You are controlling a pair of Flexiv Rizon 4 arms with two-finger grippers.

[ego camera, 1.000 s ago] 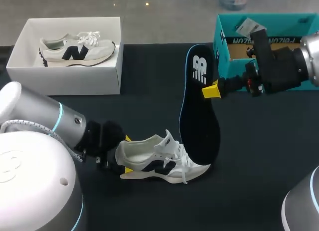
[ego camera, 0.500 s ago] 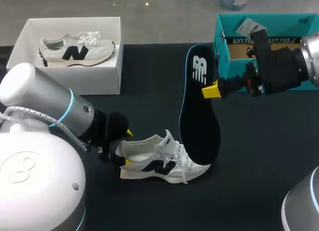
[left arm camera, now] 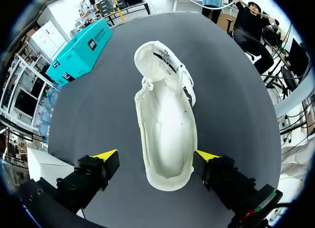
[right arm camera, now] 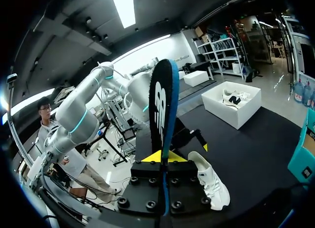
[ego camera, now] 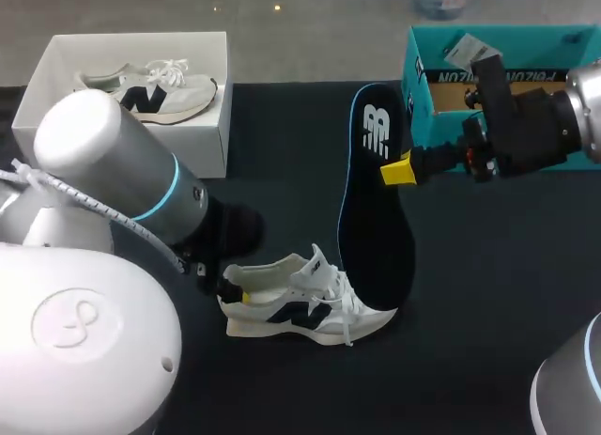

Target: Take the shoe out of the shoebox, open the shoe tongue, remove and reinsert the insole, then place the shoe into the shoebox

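— Black table [ego camera: 488, 303] with two boxes on it. Which box is the shoe's?

— I cannot tell. The white shoebox [ego camera: 122, 153] is at the far left, and another shoe [ego camera: 155, 95] lies inside it. The teal shoebox [ego camera: 414, 70] is at the far right.

— Where is the shoe we care about?

— That white shoe [ego camera: 300, 308] is out of its box. It sits on the table near the middle, with its toe to the right. Its tongue looks pulled open.

— And the insole?

— The dark insole [ego camera: 376, 228] is out too. It stands up tall, with its low end down by the shoe's toe. The right gripper [ego camera: 396, 170] comes in from the right and pinches the insole tight, high up on its edge.

— What about the left gripper [left arm camera: 156, 156]?

— Its jaws are wide. One finger is on each side of the heel, and they do not squeeze it.

— So how far along are we?

— I think three jobs are done: shoe out, tongue open, insole out. Two are left. The insole has to slide back in, and then the shoe goes into a box.
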